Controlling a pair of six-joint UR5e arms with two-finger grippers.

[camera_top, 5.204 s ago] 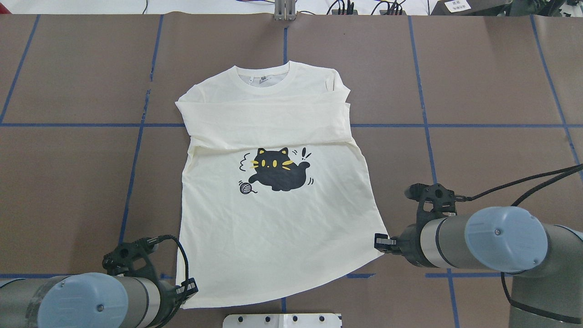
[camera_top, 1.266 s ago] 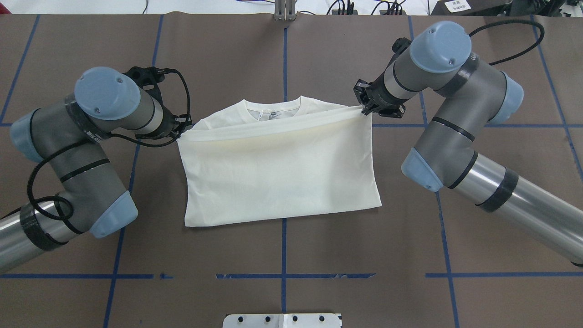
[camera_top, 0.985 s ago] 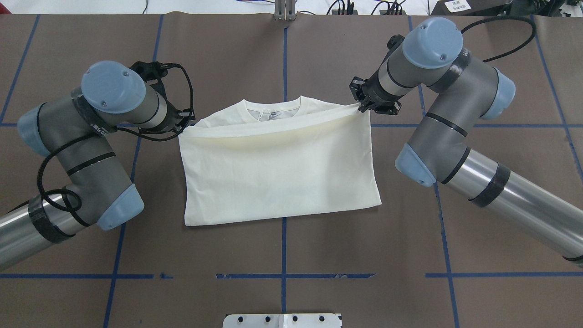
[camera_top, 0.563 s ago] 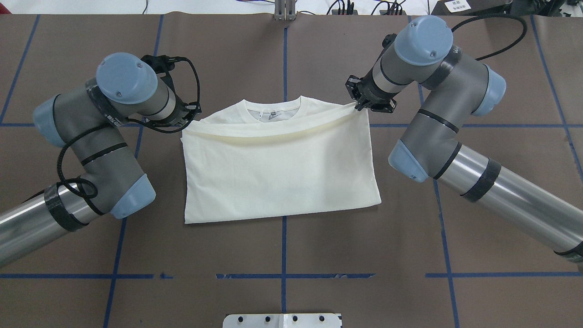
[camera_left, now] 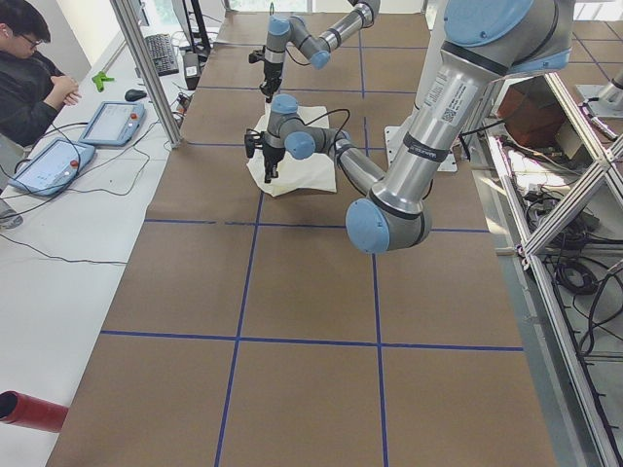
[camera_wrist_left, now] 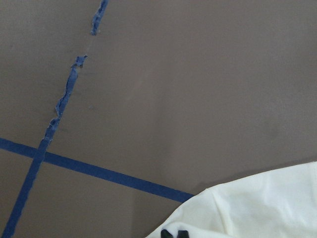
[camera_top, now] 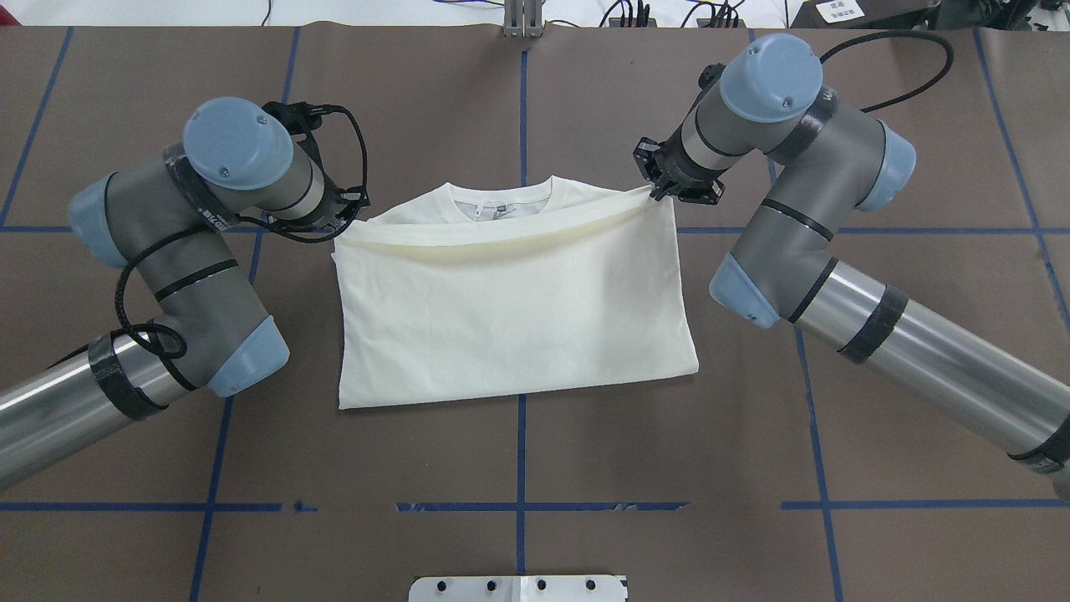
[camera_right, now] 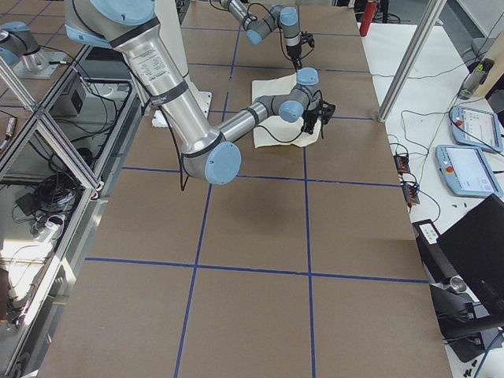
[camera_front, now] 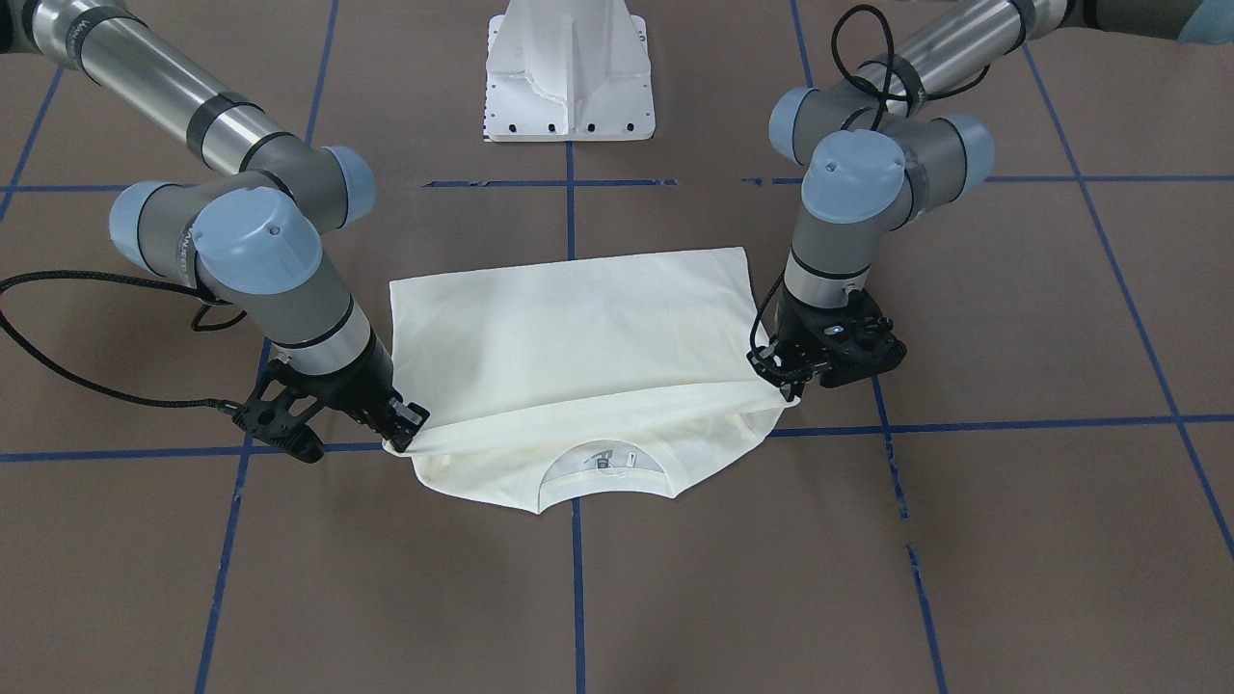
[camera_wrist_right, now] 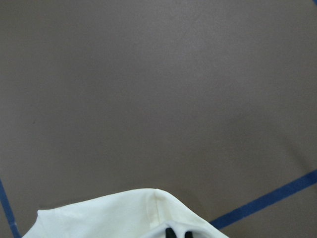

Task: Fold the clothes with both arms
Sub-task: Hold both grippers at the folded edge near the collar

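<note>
- The table has a flat, matte brown top, marked into big squares by blue tape lines; some of the tape is torn and ragged.
- The left arm and right arm are silver tubes with grey joints and light-blue round caps. Both reach across the table to the far corners of the shirt.
- The shirt is soft cream cloth, lying at the middle of the table. It is folded in half with the plain side up and makes a rough rectangle, its fold towards the robot. The top layer's far edge sags between the two held corners.
- The white base is a stiff plate with bolt holes.
- The left gripper, black, has its tips pressed together, pinching one top-layer corner.
- The right gripper pinches the other corner the same way.
- The ribbed collar curves out beyond the held edge, lying flat.
</note>
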